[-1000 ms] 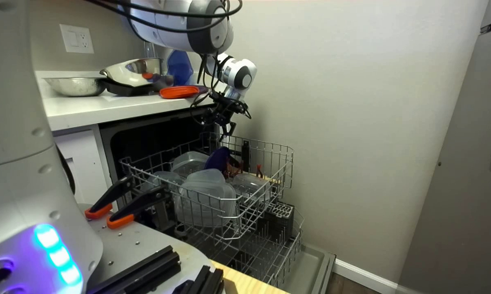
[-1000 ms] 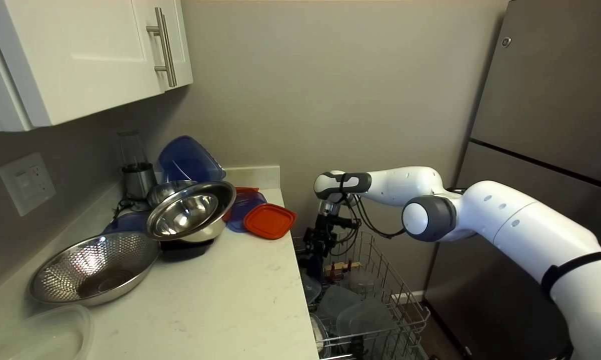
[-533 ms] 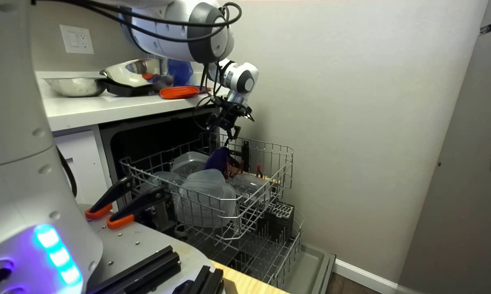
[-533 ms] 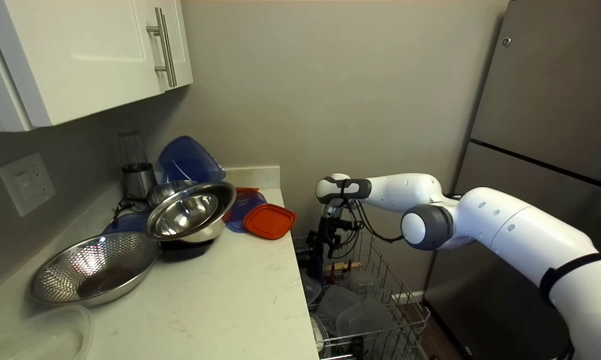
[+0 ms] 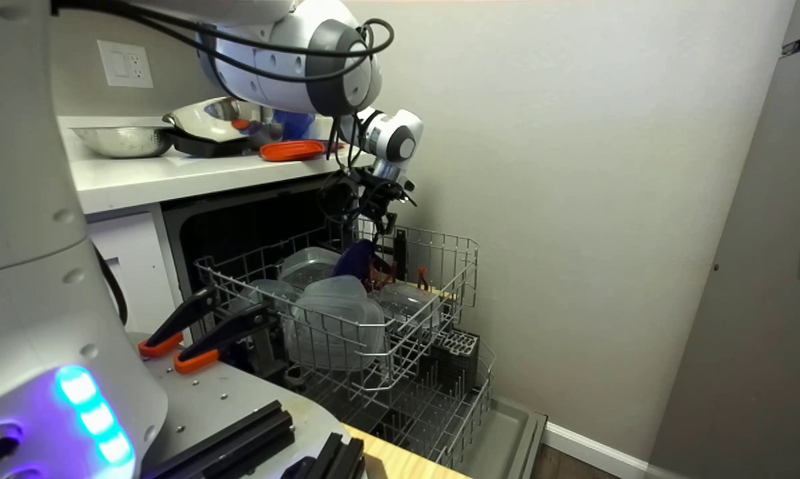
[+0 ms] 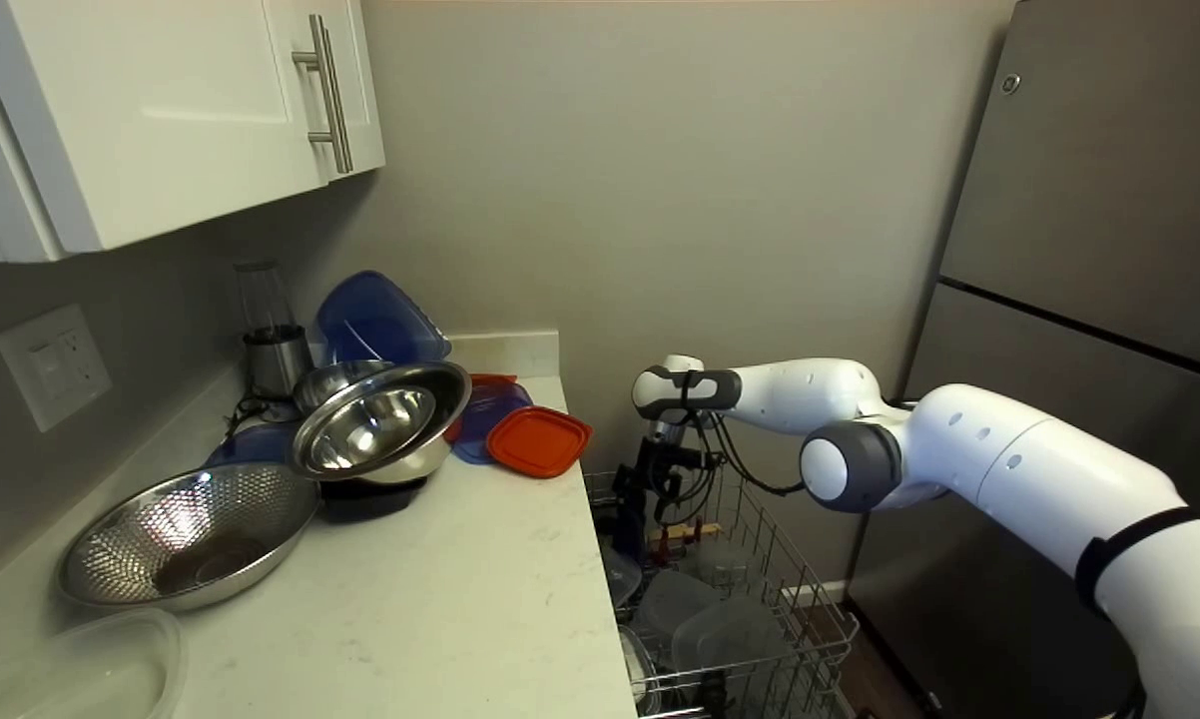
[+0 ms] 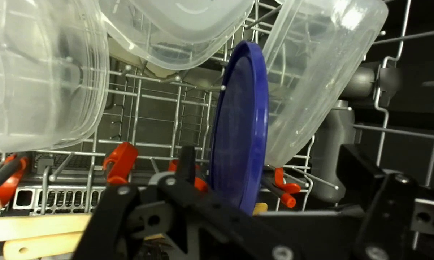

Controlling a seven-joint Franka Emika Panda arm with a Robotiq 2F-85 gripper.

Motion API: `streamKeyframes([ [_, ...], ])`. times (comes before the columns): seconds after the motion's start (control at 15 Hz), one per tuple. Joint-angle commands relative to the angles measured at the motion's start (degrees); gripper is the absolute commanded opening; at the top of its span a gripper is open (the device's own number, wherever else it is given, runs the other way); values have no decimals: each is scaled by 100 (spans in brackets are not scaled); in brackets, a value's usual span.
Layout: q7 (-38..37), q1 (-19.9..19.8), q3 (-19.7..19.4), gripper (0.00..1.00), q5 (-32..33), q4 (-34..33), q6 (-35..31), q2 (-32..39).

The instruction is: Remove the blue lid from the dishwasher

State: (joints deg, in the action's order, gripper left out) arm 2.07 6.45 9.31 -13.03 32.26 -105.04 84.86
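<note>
Blue lid stood on edge in the dishwasher rack, presumably to drain; over that rack the gripper hung spread, likely to straddle the lid.

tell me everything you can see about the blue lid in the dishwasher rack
The blue lid is thin and rounded, apparently plastic, with a raised glossy rim. It stands roughly on edge in the upper wire rack, beside a clear container; whether they touch is unclear. The open claw hangs over it without gripping and hides one end in the wrist view.
</note>
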Motion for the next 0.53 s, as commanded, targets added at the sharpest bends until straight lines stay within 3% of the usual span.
streamKeyframes([
  [0.0, -168, 44, -2, 100, -19, 43, -158, 0],
  [0.47, -113, 29, -11, 100, -33, 247, -540, 25],
])
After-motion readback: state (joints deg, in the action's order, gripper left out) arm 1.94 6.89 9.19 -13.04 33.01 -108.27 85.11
